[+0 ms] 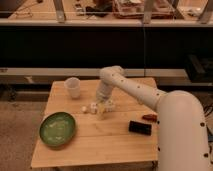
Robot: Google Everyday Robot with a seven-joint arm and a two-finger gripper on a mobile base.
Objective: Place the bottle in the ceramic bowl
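1. We are hovering the tool (103,106) low over the middle of the counter (100,146), right on top of the bottle (94,107). Its fingers are standing wide apart and are not lifting anything.
2. The bottle is lying on its side on the counter directly beneath the tool. Its long axis is running roughly from 9 to 3 o'clock, with what looks like the white cap at the 9 o'clock end.
3. We are judging that the fingers need to straddle the bottle across that axis before closing. We cannot tell whether they are touching it.
4. The ceramic bowl (58,130) is sitting at about 8 o'clock from the tool, well apart from the bottle, and is holding nothing.
5. The white cup (73,87) is standing upright at about 10 o'clock from the tool, and its inside is hidden from us.
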